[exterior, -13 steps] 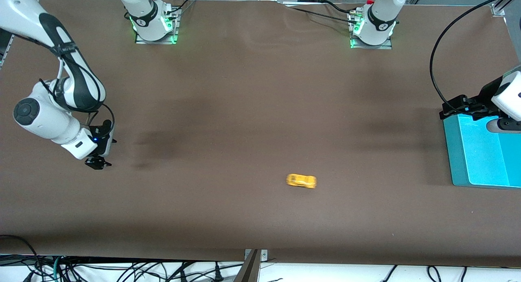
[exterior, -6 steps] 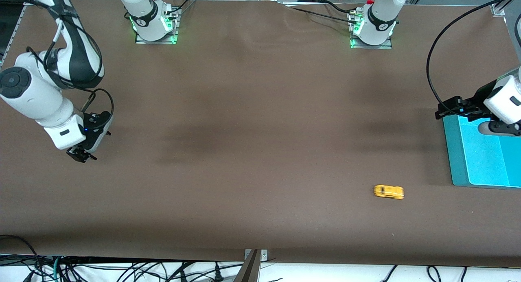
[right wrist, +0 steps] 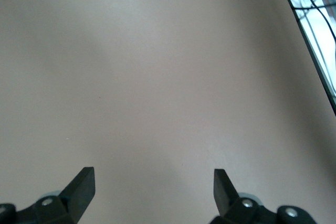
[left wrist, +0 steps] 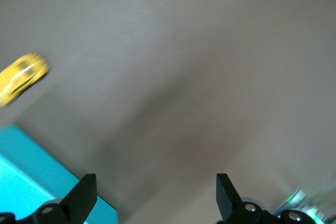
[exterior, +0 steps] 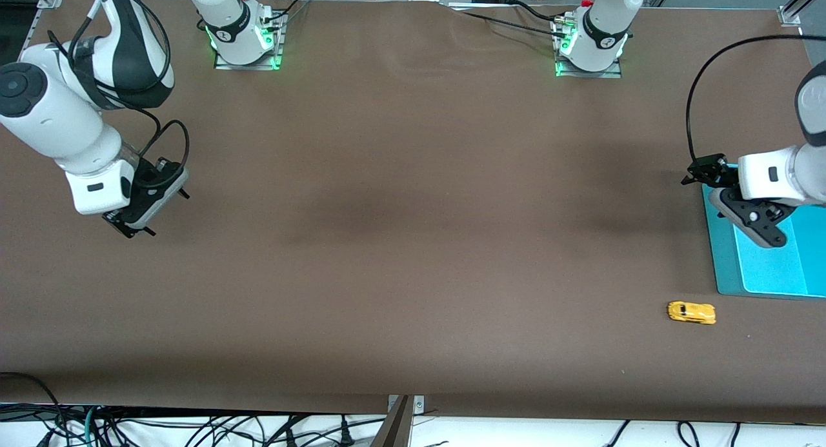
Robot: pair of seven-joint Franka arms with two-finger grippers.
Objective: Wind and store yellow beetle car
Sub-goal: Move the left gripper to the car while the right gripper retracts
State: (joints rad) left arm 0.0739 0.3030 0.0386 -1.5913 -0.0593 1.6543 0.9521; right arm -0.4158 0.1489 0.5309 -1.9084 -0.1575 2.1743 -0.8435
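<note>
At lower right of the front view, on the brown table [exterior: 400,253], the yellow beetle car [exterior: 691,312] sits on its wheels, long axis running along the table's length; tiny, rounded, dark-windowed; the teal tray [exterior: 723,266] lies just above it; left gripper [exterior: 700,171] over the tray's edge, jaws spread, empty; right gripper [exterior: 129,229] at left, likewise spread.

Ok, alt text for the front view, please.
A yellow beetle car sits on the brown table near a teal tray, nearer the camera than it. The left gripper hovers open by the tray's edge; the right gripper waits open at its end.
</note>
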